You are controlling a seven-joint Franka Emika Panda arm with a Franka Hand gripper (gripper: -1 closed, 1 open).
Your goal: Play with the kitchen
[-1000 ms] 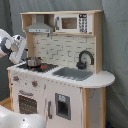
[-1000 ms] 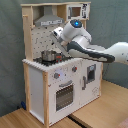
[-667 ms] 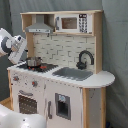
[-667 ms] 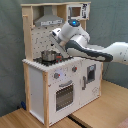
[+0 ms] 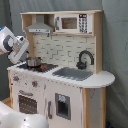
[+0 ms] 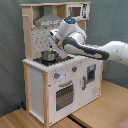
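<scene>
Hand (image 6: 54, 46) hovers above the kitchen (image 6: 55, 82) stovetop pot (image 6: 48, 55), fingers' state indiscernible.

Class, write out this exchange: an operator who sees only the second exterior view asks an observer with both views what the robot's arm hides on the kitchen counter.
Operator: What lies behind the arm on the counter?
Observer: In the first exterior view, a grey sink is set into the counter of the kitchen.
Operator: Anything beside it?
Observer: A black faucet stands behind the sink, curving over it.
</scene>
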